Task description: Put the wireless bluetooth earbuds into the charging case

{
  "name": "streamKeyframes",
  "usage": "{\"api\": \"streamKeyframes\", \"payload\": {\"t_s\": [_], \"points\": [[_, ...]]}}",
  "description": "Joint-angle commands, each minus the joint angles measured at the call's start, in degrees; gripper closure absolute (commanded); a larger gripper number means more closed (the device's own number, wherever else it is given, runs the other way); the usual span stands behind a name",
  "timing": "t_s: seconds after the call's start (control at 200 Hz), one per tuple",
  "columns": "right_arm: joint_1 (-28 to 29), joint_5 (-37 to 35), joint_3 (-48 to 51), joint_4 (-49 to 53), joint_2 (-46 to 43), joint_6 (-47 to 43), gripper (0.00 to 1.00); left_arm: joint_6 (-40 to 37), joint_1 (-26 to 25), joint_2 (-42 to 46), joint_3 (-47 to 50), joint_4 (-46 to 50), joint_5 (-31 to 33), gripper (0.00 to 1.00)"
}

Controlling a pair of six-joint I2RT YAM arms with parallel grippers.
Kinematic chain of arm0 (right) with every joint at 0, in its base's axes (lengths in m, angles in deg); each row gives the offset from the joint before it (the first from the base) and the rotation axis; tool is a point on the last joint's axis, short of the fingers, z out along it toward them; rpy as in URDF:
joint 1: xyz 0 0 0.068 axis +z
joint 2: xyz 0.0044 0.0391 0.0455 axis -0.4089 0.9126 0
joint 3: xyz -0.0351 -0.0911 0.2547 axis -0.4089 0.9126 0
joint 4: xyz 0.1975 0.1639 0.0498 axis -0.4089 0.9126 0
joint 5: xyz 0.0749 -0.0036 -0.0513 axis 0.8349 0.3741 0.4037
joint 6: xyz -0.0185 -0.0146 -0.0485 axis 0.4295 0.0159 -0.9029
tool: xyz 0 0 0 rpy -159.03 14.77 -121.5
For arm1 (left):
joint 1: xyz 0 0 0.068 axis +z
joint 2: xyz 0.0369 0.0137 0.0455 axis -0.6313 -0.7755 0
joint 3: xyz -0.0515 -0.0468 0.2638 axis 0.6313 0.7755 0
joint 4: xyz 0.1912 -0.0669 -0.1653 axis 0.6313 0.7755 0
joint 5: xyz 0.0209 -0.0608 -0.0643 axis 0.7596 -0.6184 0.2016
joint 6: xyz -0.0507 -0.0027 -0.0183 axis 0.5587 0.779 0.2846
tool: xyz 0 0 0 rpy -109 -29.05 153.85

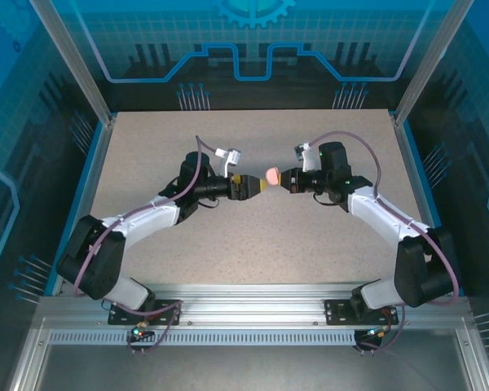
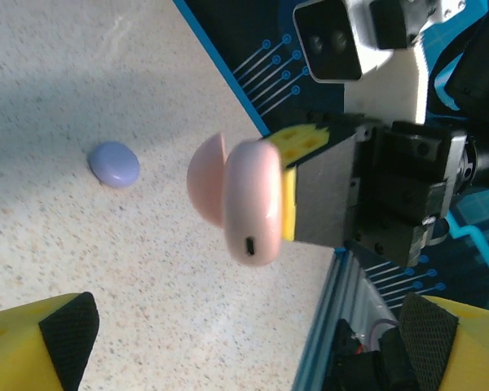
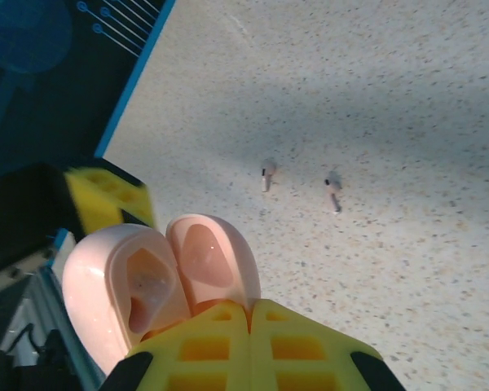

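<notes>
The pink charging case [image 1: 272, 174] hangs in the air over the middle of the table, between the two grippers. My right gripper [image 3: 248, 314] is shut on the case [image 3: 147, 281] near its hinge, and the lid [image 3: 212, 252] stands open. In the left wrist view the case [image 2: 253, 204] shows its charging port, with the right gripper's yellow fingers [image 2: 297, 175] clamped on it. My left gripper [image 2: 246, 326] is wide open just short of the case, nothing between its pads. Two small earbuds [image 3: 266, 173] [image 3: 332, 191] lie on the table beyond the case.
A closed pale purple case [image 2: 114, 164] rests on the speckled table [image 1: 253, 244]. A blue rim [image 1: 411, 171] borders the table, with dark blue patterned walls behind. Both arms reach inward from the near edge; the left gripper [image 1: 255, 185] faces the right gripper [image 1: 286, 178].
</notes>
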Motion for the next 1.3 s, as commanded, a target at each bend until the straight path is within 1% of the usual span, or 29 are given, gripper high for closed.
{"api": "streamKeyframes", "payload": {"t_s": [0.0, 0.095, 0.175, 0.25, 0.3, 0.35, 0.41, 0.445, 0.53, 0.645, 0.74, 0.845, 0.89, 0.955, 1.04, 1.126, 1.196, 1.296], "points": [[-1.1, -3.5, -2.9, 7.2, -1.3, -7.1, 1.0, -6.4, 0.3, 2.7, -4.6, 12.0, 8.2, 0.01], [-1.2, -4.4, -4.0, 8.6, -1.2, -9.5, 1.0, -7.7, 0.8, 3.8, -5.9, 14.4, 12.6, 0.01], [-1.2, -4.9, -4.8, 9.3, -1.2, -10.9, 1.0, -7.7, 1.1, 5.4, -4.8, 13.5, 17.3, 0.01], [-1.2, -5.6, -5.5, 9.9, -1.1, -12.3, 1.0, -8.7, 1.9, 6.7, -3.0, 10.2, 17.3, 0.01], [-1.2, -6.4, -6.0, 10.4, -0.9, -13.1, 1.0, -10.0, 2.5, 6.8, -3.3, 10.0, 15.7, 0.01], [-1.2, -6.7, -6.3, 10.6, -0.8, -14.1, 1.0, -11.9, 2.8, 6.1, -5.1, 12.5, 14.6, 0.01], [-1.1, -6.8, -6.7, 10.8, -0.7, -15.5, 1.0, -13.9, 3.0, 4.3, -8.7, 18.6, 13.5, 0.01], [-1.2, -7.0, -6.9, 10.9, -0.7, -16.4, 1.0, -15.4, 3.2, 2.9, -11.1, 21.9, 11.7, 0.01], [-1.1, -7.7, -7.6, 11.3, -0.8, -19.2, 1.0, -18.1, 3.2, -0.3, -15.7, 27.9, 9.0, 0.01], [-1.0, -7.2, -7.6, 10.7, -1.5, -22.1, 1.0, -19.6, 3.4, -2.5, -17.4, 28.3, 8.1, 0.01], [-0.9, -6.8, -8.4, 11.3, -1.4, -23.9, 1.0, -20.4, 3.6, -3.6, -18.3, 27.6, 4.9, 0.01], [-0.7, -6.0, -10.1, 12.6, -0.3, -25.3, 1.0, -22.1, 3.6, -6.0, -22.1, 31.0, -0.2, 0.01], [-0.6, -5.6, -10.8, 13.3, 0.2, -26.0, 1.0, -22.8, 3.7, -7.4, -24.5, 33.8, -1.8, 0.01], [-0.2, -5.5, -11.8, 14.2, 0.8, -26.8, 1.0, -25.4, 3.6, -9.5, -28.2, 38.9, -6.0, 0.01], [0.5, -5.4, -13.3, 15.3, 1.6, -27.9, 1.0, -31.1, 3.6, -12.7, -33.4, 47.0, -13.5, 0.01], [1.3, -5.8, -15.0, 17.1, 2.6, -29.3, 1.0, -35.7, 3.6, -16.5, -39.5, 56.6, -18.3, 0.01], [2.1, -6.8, -16.1, 18.3, 3.1, -30.3, 1.0, -38.6, 3.6, -19.2, -43.4, 62.6, -20.0, 0.01], [2.8, -7.2, -16.9, 18.9, 3.5, -30.8, 1.0, -40.3, 3.6, -21.1, -45.0, 64.8, -20.3, 0.04]]}}
